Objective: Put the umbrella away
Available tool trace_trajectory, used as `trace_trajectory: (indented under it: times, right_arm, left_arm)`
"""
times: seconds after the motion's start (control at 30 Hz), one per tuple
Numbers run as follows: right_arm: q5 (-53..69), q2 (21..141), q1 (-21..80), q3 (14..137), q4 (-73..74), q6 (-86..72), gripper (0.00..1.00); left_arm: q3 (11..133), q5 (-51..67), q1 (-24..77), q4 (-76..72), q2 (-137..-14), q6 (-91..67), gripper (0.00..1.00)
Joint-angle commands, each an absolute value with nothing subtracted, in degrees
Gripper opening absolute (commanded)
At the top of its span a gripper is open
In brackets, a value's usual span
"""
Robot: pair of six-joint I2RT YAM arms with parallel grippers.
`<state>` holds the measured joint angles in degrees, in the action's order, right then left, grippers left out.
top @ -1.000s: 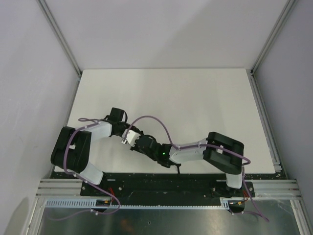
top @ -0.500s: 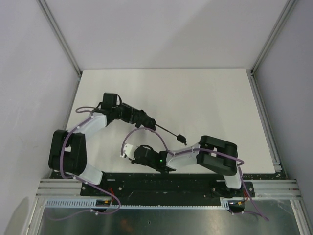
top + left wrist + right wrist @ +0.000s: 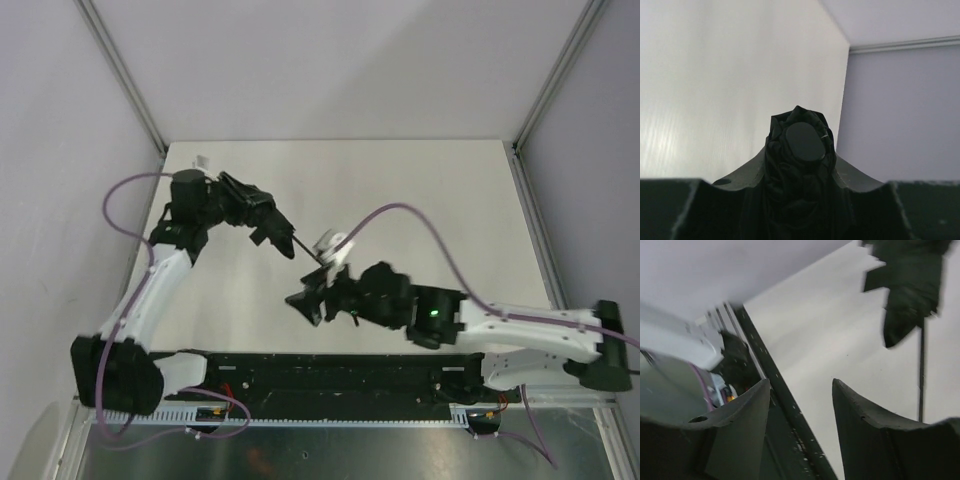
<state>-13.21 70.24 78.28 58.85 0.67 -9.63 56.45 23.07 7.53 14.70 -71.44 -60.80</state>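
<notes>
Your left gripper (image 3: 272, 228) is clamped on the umbrella (image 3: 802, 142). The fabric is bunched between its fingers, and the thin shaft (image 3: 921, 365) sticks out ahead toward your right gripper (image 3: 800, 387). That one is well open and holds nothing, with the shaft off to the right of its fingers, not between them. You're likely at the shaft-collapsing step: line the right fingers up on the shaft's free end, close, then push toward the left hand.

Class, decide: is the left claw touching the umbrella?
Touching. The left wrist view shows the umbrella wedged in the left claw, fabric pressing both fingers.
</notes>
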Motion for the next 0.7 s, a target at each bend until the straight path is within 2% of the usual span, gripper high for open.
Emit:
trace_trajectory:
  times: [0.0,0.07,0.17,0.27,0.37,0.5,0.67]
  right_arm:
    - [-16.73,62.98,73.04,59.75,16.26,-30.08,0.56]
    - [-18.27,60.44,67.85,59.72,24.37,-37.93,0.53]
    - [-13.38,59.00,55.13,57.73,32.49,-46.41,0.47]
    - [-6.75,58.45,48.03,53.33,31.14,-47.74,0.44]
    - [-1.98,58.26,44.23,51.22,28.56,-45.62,0.44]
    - [1.92,57.40,41.02,50.78,28.06,-43.26,0.44]
    - [3.66,54.98,38.06,50.59,29.57,-41.33,0.44]
  left_arm:
    - [60.05,15.01,7.27,7.03,-59.93,-45.08,0.00]
    - [58.76,12.65,7.47,4.35,-55.74,-40.95,0.00]
    - [56.27,10.73,7.88,-0.87,-49.50,-36.11,0.00]
    - [54.42,10.87,10.50,-6.94,-45.32,-29.27,0.00]
    - [51.12,5.12,19.35,-13.90,-43.43,-16.05,0.00]
    - [47.15,-4.99,31.78,-22.93,-48.09,2.18,0.00]
    - [41.34,-9.92,37.01,-32.96,-58.80,1.94,0.00]
